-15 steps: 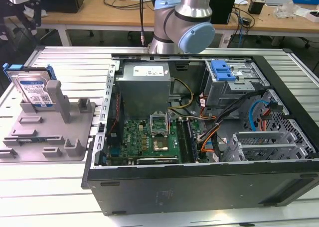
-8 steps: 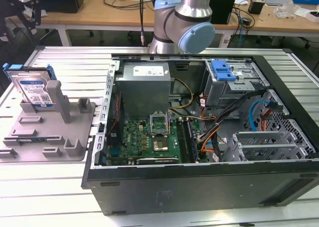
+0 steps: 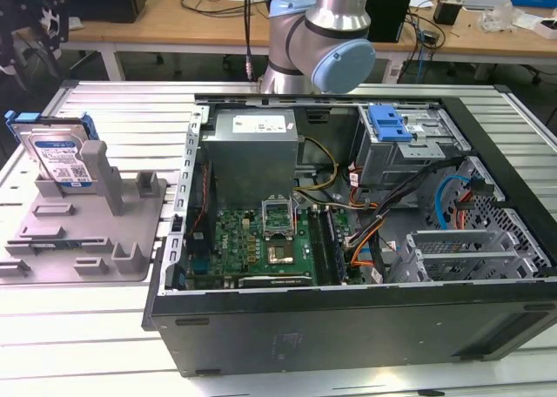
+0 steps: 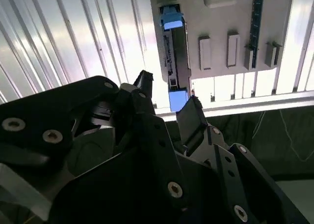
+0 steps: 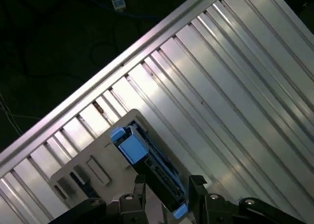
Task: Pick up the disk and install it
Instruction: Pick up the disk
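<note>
I get even, bright overhead light in the exterior view, with soft shadow pooled inside the black metal computer case [image 3: 348, 323]. In the second wrist view the ribbed silver aluminium tabletop [image 4: 59, 42] glares white in streaks, and the black metal gripper [image 4: 168, 92] sits nearly silhouetted.
</note>
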Robot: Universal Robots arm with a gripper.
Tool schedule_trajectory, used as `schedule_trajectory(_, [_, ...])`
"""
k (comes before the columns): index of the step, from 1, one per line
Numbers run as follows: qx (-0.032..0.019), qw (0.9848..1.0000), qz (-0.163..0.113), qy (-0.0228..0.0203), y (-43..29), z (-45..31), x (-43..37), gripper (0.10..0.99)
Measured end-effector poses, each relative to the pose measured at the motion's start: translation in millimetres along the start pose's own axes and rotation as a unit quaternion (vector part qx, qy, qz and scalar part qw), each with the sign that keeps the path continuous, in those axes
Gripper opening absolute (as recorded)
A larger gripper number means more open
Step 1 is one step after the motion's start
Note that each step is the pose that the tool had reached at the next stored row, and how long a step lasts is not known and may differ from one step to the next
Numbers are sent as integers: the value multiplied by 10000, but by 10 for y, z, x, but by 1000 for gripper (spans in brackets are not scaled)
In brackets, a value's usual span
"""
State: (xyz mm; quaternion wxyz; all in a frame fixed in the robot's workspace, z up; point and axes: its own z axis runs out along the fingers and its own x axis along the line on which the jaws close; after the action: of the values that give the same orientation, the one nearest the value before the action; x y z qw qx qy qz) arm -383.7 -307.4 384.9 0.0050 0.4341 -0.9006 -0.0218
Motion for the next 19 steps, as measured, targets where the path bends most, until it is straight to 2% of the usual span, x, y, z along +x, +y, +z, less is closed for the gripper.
schedule_trajectory(3, [-3, 9993, -386, 18, 0, 3, 0, 482])
schedule_trajectory(7, [-7, 9964, -848, 38, -1, 12, 0, 482])
schedule_trajectory(9, [-10, 9945, -1046, 47, -1, 17, 0, 482])
schedule_trajectory(11, [-12, 9917, -1284, 57, -1, 22, 0, 482])
schedule_trajectory(14, [-16, 9855, -1693, 75, -1, 32, 0, 482])
schedule_trajectory(15, [-17, 9839, -1784, 79, -1, 34, 0, 482])
schedule_trajectory(16, [-18, 9805, -1963, 86, -1, 38, 0, 482])
schedule_trajectory(18, [-20, 9768, -2139, 94, -2, 40, 0, 482])
schedule_trajectory(19, [-22, 9724, -2330, 103, -1, 42, 1, 482])
